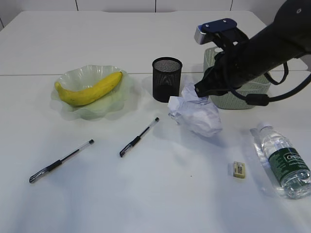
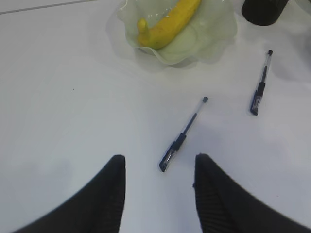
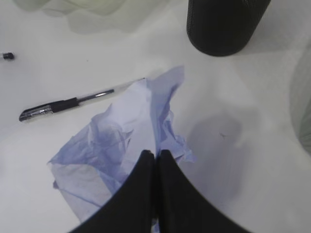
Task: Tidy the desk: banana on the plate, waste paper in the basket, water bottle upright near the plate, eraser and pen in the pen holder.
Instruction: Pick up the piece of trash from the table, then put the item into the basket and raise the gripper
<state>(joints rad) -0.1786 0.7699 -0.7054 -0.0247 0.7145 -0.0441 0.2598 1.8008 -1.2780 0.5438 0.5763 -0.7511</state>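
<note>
Crumpled white paper [image 1: 197, 115] hangs above the table [image 1: 155, 194] between the mesh holder [image 1: 166, 79] and the woven basket [image 1: 238, 92], its upper edge pinched by the right gripper [image 3: 155, 158], fingers pressed together. Left gripper [image 2: 158, 167] hangs half-open, holding nothing, over a slim pen [image 2: 182, 136] lying diagonally, tip down-left. Curved banana [image 1: 90, 90] rests on the scalloped plate [image 1: 65, 77]. Clear bottle [image 1: 283, 160] lies flat, cap up-left.

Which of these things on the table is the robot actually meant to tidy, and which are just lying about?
Part of the job:
banana on the plate
waste paper
basket
water bottle, lying down
eraser
two pens
pen holder

Just lying about:
nothing visible
</note>
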